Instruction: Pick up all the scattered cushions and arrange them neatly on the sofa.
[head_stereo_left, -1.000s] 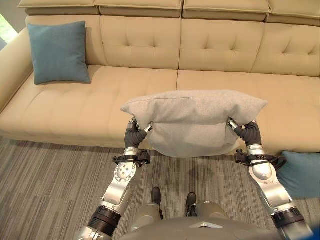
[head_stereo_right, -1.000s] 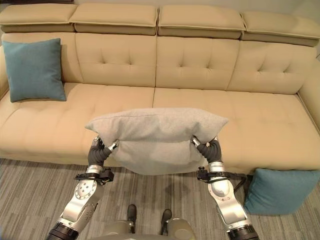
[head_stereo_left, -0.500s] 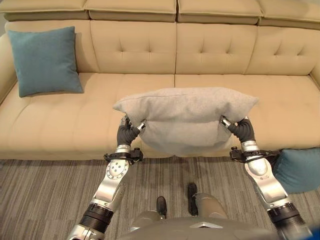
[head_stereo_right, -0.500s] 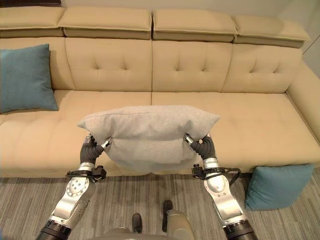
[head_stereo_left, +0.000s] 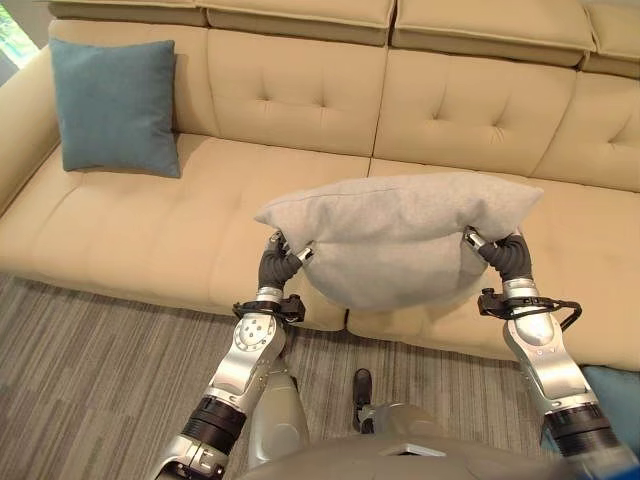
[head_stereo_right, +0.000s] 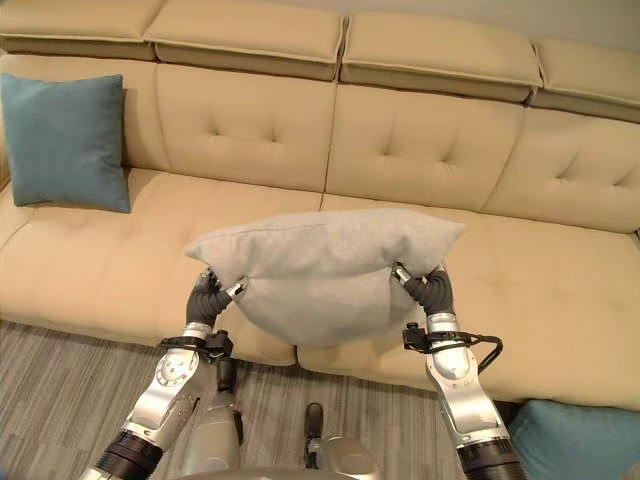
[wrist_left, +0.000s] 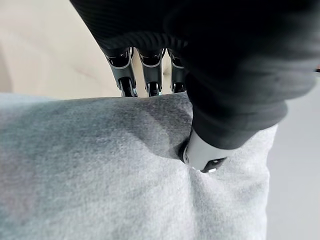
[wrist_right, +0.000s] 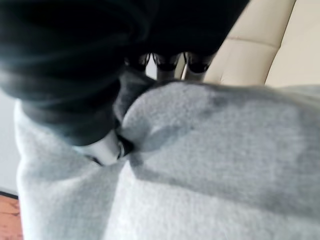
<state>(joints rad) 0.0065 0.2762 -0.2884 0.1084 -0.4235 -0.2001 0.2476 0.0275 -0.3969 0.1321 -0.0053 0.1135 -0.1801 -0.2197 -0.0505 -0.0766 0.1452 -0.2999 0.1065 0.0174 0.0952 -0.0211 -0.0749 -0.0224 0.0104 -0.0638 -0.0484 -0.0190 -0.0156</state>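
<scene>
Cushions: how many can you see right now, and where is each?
3. A teal cushion leans on the sofa backrest at the robot's left; the grey cushion is pinched between left hand and right hand; another teal cushion sits on the floor, right. Others may be out of frame.

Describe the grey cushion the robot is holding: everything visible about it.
The grey cushion is a plump pillow in light grey, felt-like fabric with a seam along its top edge. It is held off the seat, lengthwise across the robot's front, its underside sagging in a rounded bulge. The left hand pinches one end, the right hand the other, thumbs dimpling the cloth. It hangs over the front edge of the beige sofa; whether its underside touches the seat cannot be told.
</scene>
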